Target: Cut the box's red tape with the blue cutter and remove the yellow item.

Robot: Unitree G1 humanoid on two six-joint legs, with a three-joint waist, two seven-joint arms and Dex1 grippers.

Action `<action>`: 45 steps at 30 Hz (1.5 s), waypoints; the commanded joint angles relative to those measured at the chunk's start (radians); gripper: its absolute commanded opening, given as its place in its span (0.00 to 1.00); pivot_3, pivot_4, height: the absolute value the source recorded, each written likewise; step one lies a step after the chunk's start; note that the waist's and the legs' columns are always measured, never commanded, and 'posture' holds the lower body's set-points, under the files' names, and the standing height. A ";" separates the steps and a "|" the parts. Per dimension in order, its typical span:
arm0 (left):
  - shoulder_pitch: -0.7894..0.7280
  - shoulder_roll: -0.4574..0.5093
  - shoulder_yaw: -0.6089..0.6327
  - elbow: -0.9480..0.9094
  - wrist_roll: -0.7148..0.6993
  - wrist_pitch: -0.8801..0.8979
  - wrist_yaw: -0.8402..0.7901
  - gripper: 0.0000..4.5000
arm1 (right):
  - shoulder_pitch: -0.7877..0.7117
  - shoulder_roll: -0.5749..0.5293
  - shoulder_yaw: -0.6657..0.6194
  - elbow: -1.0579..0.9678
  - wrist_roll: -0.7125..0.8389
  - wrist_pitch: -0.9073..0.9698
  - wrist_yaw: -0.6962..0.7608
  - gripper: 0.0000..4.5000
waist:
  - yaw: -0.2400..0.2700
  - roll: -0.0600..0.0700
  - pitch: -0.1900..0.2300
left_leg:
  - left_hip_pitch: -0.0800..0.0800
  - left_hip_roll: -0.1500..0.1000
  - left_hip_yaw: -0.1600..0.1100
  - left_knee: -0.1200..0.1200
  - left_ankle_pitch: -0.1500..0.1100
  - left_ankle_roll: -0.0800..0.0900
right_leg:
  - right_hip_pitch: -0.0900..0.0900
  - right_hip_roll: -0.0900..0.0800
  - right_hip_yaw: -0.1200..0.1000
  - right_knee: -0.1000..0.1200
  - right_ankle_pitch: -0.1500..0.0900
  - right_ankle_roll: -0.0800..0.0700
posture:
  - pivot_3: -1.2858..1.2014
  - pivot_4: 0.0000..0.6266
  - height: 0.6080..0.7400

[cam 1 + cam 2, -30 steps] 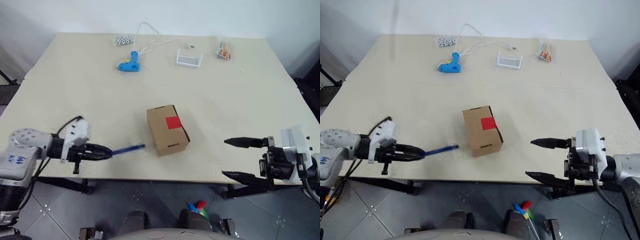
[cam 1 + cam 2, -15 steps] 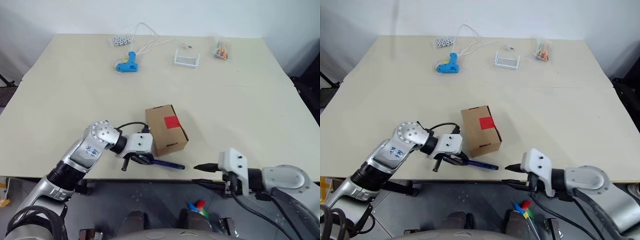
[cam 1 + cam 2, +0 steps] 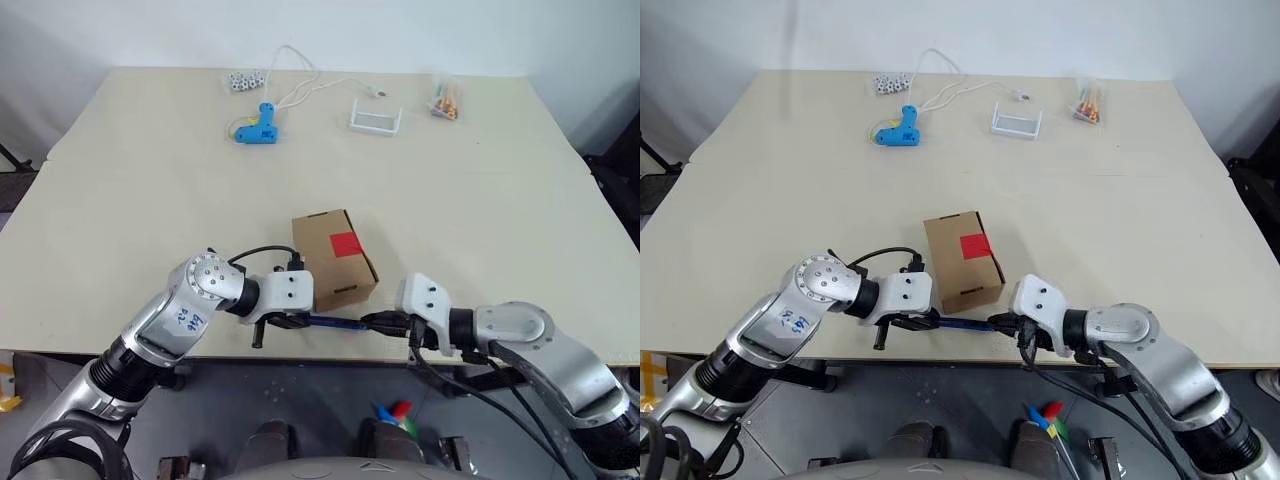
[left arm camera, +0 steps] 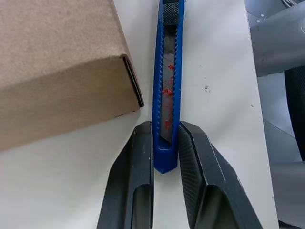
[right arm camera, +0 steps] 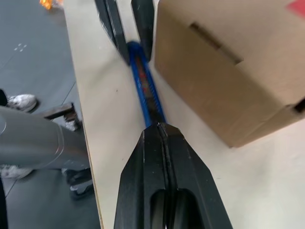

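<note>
Starting on the left, the left gripper (image 4: 166, 143) is down low near the front edge of the table (image 3: 140, 190), and its two black fingers are clamped on the blade end of the blue cutter (image 4: 167, 81). The wrist view makes this pretty clear: the fingers (image 4: 138, 162) pinch the blue handle from either side, and the cutter runs straight out ahead of them, lying along the tabletop with red specks on its metal strip.

The box (image 3: 334, 258) sits just behind the cutter, a bit further onto the table, close beside it but not obviously touching. It's still closed up, with the red tape (image 3: 346, 243) stuck on its top face. Nothing yellow is out near the box.

Moving right, the far end of the cutter meets the right gripper (image 5: 161, 129). Its fingers are pressed together with no gap visible, and the cutter's slider end runs right in under their tips, but it isn't pinched there. So the cutter bridges between the two grippers, in front of the box, parallel to the table's front edge.

Way back at the far side there's a light-blue glue gun (image 3: 257, 128) with a white cord (image 3: 300, 85), a small white tray (image 3: 375, 119), and a little bag of orange bits (image 3: 447, 99), all well apart from the box.
</note>
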 commanded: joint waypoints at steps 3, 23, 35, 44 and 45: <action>0.031 0.020 -0.044 -0.043 0.017 0.050 0.012 0.10 | -0.015 0.022 0.045 0.057 -0.057 -0.065 0.037 0.00 | 0.000 0.000 0.000 | 0.000 0.000 0.000 0.000 0.000 0.000 | 0.000 0.000 0.000 0.000 0.000 0.000 | 0.52 0.24 1.00; 0.044 0.024 -0.046 -0.064 0.006 0.048 0.044 0.10 | -0.084 0.191 0.108 0.151 -0.096 0.020 0.007 0.00 | -0.002 0.001 -0.001 | 0.002 0.000 0.000 0.000 0.000 -0.001 | 0.000 0.000 0.001 0.003 0.000 0.000 | 0.52 0.24 1.00; 0.172 0.022 0.140 -0.017 -0.053 -0.267 0.121 0.10 | 0.067 0.144 -0.260 -0.102 0.303 0.220 0.003 0.00 | -0.001 0.001 -0.001 | 0.001 0.000 -0.002 0.000 0.000 -0.001 | 0.000 0.000 0.000 0.002 0.000 0.000 | 0.52 0.24 1.00; 0.329 0.042 0.357 0.133 -0.104 -0.968 0.161 0.10 | 0.212 -0.199 -0.637 -0.055 1.303 0.558 -0.415 0.48 | 0.001 0.004 0.001 | 0.001 0.005 -0.010 0.000 -0.001 0.001 | 0.001 -0.003 -0.001 0.001 0.001 -0.002 | 0.52 0.24 1.00; 0.322 0.033 0.359 0.126 -0.104 -0.986 0.173 0.10 | 0.227 -0.259 -0.611 -0.047 1.416 0.525 -0.511 0.58 | 0.000 0.004 0.001 | 0.001 0.003 -0.010 -0.001 -0.001 0.002 | 0.001 -0.005 -0.001 0.000 0.001 -0.001 | 0.52 0.24 1.00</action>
